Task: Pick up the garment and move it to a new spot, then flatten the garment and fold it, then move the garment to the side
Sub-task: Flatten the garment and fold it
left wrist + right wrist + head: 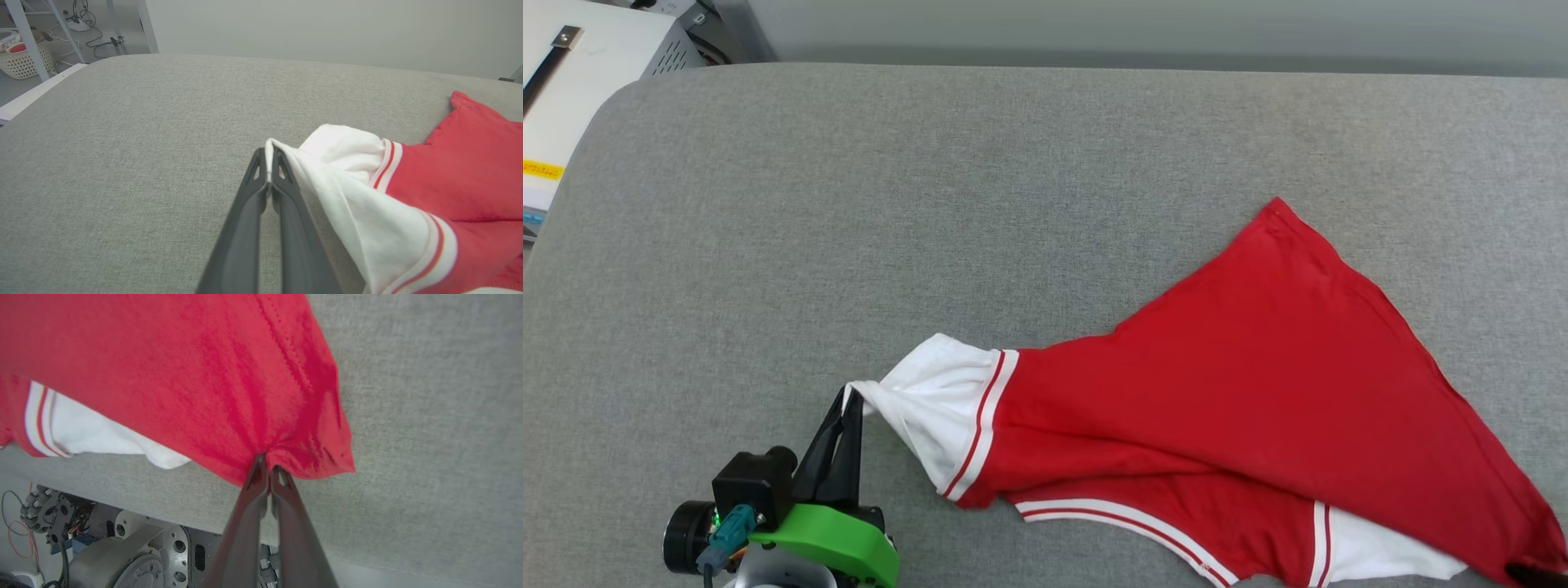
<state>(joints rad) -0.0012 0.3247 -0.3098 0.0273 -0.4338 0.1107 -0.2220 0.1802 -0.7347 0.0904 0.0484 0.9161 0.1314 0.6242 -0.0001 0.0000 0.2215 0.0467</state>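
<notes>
Fingers [241, 237] of our left gripper [852, 398] and right gripper [267, 459] pinch shut on opposite ends of the red white-sleeved jersey T-shirt [1258, 367], holding it stretched over the grey fabric surface [849, 204] at lower right, presumably so we can flatten it.

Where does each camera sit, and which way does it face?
Head view: on the head, looking down at the shirt on the grey surface; left hand lower left.
Left wrist view: along the left hand, shut on the white sleeve.
Right wrist view: along the right hand, shut on the shirt; robot base below.
All share the shirt.
</notes>
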